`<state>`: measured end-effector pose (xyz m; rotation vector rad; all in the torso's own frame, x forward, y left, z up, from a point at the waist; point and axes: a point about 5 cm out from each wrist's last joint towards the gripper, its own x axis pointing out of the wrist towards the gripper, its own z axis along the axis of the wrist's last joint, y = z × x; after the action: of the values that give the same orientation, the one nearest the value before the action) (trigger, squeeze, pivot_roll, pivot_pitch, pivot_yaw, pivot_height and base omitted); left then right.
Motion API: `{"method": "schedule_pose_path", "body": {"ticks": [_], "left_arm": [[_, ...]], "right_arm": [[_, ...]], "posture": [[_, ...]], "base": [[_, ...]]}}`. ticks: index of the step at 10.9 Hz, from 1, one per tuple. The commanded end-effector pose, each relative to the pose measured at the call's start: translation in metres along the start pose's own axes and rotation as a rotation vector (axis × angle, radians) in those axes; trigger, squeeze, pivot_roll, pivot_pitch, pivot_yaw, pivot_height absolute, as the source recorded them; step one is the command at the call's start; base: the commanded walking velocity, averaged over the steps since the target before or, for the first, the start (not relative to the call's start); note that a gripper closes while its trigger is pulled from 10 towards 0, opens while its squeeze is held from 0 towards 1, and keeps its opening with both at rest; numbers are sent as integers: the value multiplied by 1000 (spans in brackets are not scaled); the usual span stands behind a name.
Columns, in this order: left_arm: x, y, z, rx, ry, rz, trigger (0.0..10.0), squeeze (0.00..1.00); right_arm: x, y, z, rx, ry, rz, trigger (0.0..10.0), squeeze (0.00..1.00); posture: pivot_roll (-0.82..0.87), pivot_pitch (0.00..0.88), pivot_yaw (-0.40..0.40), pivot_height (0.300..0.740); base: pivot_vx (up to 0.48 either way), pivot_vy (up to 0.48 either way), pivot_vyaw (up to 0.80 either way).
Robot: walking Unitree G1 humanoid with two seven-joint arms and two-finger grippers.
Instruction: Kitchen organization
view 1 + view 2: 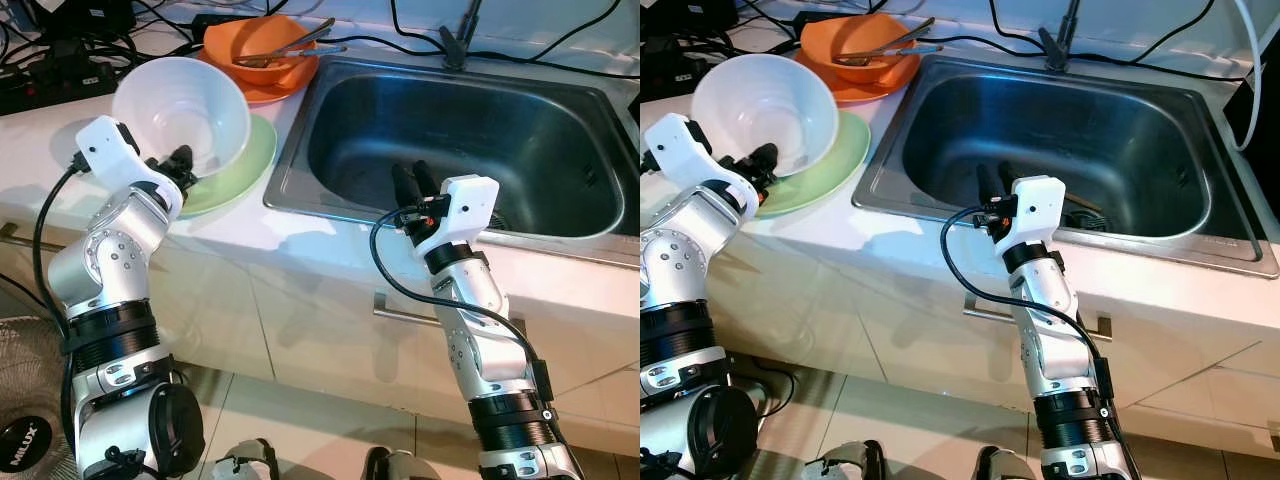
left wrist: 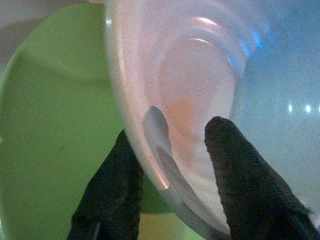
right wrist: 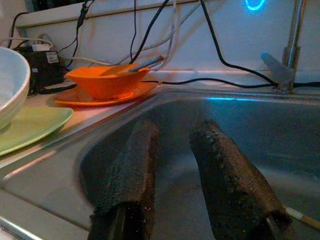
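A white bowl (image 1: pixel 190 115) stands tilted on a light green plate (image 1: pixel 252 160) on the counter left of the sink. My left gripper (image 1: pixel 180 164) is open around the bowl's near rim, with one finger (image 2: pixel 240 185) inside the bowl and the other (image 2: pixel 112 190) outside it, above the plate (image 2: pixel 55 125). My right gripper (image 1: pixel 413 180) is open with nothing between its fingers (image 3: pixel 135 170). It reaches over the front edge of the steel sink (image 1: pixel 500 130), pointing into the basin.
An orange bowl (image 1: pixel 262 55) holding metal utensils (image 1: pixel 295 45) sits on an orange plate at the back of the counter. Cables, a power strip (image 1: pixel 45 85) and the tap base (image 1: pixel 455 45) line the back. A thin stick (image 3: pixel 300 215) lies in the basin. A fan (image 1: pixel 20 440) stands on the floor.
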<state>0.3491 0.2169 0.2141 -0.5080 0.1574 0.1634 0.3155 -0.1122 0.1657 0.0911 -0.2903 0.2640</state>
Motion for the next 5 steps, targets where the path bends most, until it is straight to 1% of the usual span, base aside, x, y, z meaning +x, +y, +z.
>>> {"method": "schedule_pose_path", "body": {"ticks": [1, 5], "left_arm": [[-2, -5, 2, 13, -14, -5, 0, 0], [-5, -7, 2, 12, -21, 6, 0, 0]], "right_arm": [[2, 1, -1, -5, 10, 7, 10000, 0], [2, 2, -2, -4, 13, 6, 10000, 0]], "posture": [[90, 107, 9, 740], [91, 108, 10, 740]], "base": [[0, 0, 0], [0, 0, 0]]}}
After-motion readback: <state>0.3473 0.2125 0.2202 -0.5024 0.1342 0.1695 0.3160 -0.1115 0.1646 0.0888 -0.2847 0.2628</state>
